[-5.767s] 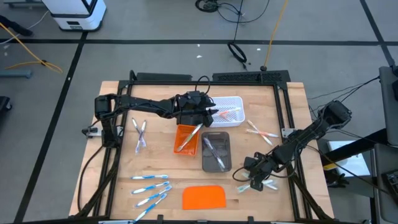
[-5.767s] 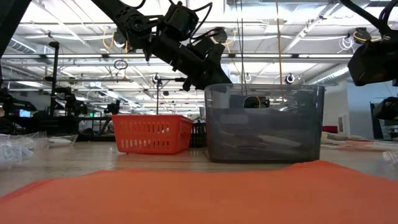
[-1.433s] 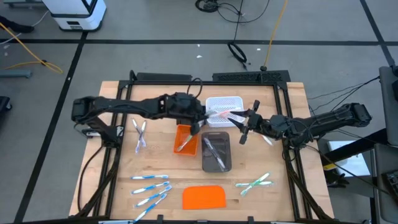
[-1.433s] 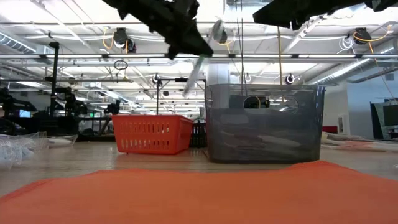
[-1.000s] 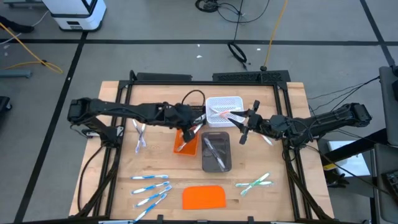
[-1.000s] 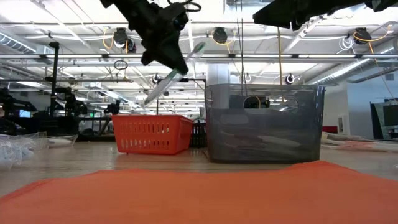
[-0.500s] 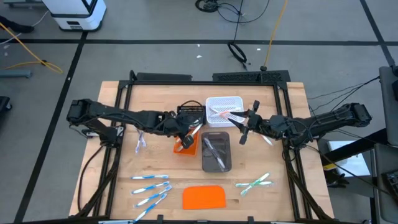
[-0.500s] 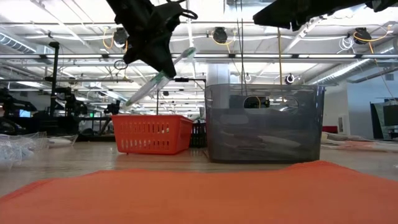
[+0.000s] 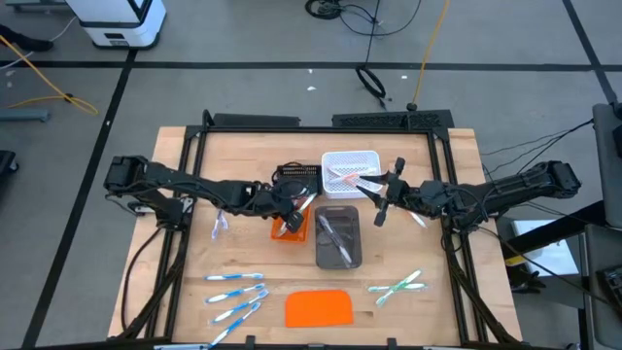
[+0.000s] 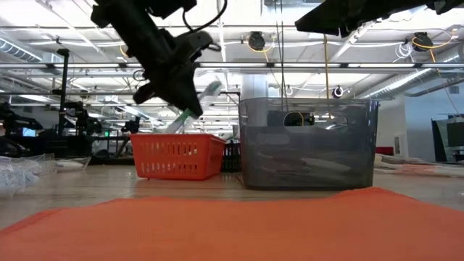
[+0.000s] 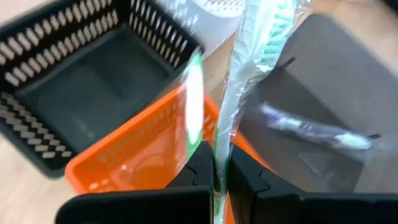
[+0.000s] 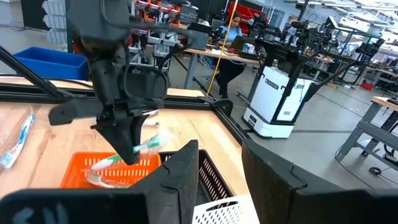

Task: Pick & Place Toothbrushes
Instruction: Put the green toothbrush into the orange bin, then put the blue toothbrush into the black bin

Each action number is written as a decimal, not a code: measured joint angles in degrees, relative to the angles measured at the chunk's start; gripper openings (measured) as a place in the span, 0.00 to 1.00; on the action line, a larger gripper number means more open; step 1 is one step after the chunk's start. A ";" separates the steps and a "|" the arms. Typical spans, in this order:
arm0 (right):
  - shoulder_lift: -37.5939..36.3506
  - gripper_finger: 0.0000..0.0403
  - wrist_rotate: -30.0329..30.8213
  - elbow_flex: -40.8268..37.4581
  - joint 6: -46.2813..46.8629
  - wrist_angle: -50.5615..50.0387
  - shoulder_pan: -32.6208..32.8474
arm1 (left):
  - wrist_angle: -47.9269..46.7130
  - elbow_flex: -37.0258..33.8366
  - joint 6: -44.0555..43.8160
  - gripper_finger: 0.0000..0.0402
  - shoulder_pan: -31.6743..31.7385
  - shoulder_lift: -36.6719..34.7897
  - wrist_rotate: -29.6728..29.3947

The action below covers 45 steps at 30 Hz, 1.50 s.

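Note:
My left gripper (image 9: 289, 208) hangs over the orange tray (image 9: 282, 231), shut on a green toothbrush (image 11: 249, 62) in a clear wrapper, also seen in the low view (image 10: 197, 103). Another wrapped brush lies in the orange tray (image 12: 102, 177). My right gripper (image 9: 379, 199) hovers open beside the white tray (image 9: 350, 165), with nothing between its fingers (image 12: 186, 171). The grey tray (image 9: 337, 238) holds a pale brush (image 11: 311, 127). Blue toothbrushes (image 9: 233, 292), green ones (image 9: 398, 286) and pale grey ones (image 9: 219, 212) lie flat on the table. My left gripper pinches the wrapped green toothbrush between its two fingers on the handle (image 11: 219, 155). The bristle end (image 11: 277, 22) sticks out beyond the fingers. The fingers slant downward toward the orange tray. The brush is tilted, its lower end (image 10: 174, 127) at the tray's rim; I cannot tell whether it touches.
A black tray (image 9: 298, 175) stands just beyond the orange one. A flat orange slab (image 9: 319, 308) lies near the front edge. Pink toothbrushes (image 9: 416, 212) lie partly under my right arm. A dark frame (image 9: 442, 146) runs around the table.
My left gripper has come down and moved toward the table's near-left, from beside the white tray to over the orange tray. It has shut on the green toothbrush, whose lower end now reaches the orange tray's rim.

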 joint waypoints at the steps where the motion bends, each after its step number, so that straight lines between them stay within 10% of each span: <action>1: 0.00 0.29 0.02 0.00 -0.02 0.00 0.00 | -0.05 -0.59 -0.53 0.02 0.08 0.00 0.01; 34: 0.00 0.29 0.02 0.00 -0.22 -0.12 0.00 | 3.01 -3.66 -1.23 0.45 0.44 -0.13 -1.87; 45: 0.02 0.29 0.02 0.00 -0.22 -0.92 0.02 | -10.40 -3.64 -1.48 0.45 -1.71 -8.18 9.90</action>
